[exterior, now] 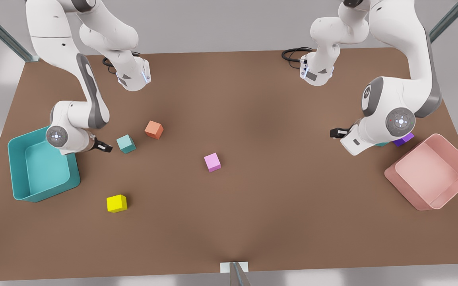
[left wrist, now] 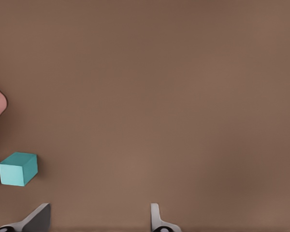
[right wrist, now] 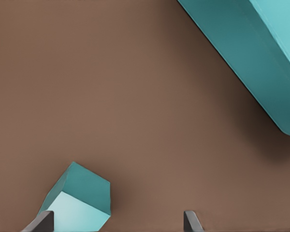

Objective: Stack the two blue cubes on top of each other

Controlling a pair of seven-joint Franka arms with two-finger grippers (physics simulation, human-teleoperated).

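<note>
Beside the teal bin (exterior: 34,174), the right gripper (exterior: 103,147) hovers with fingers spread next to one blue cube (exterior: 126,143); the other blue cube (left wrist: 18,168) touches the purple cube (exterior: 404,139) near the pink bin (exterior: 431,174), by the left gripper (exterior: 337,132), fingers spread

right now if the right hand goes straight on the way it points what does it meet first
Likely the blue cube just ahead of the right hand, though depth is unclear.
</note>
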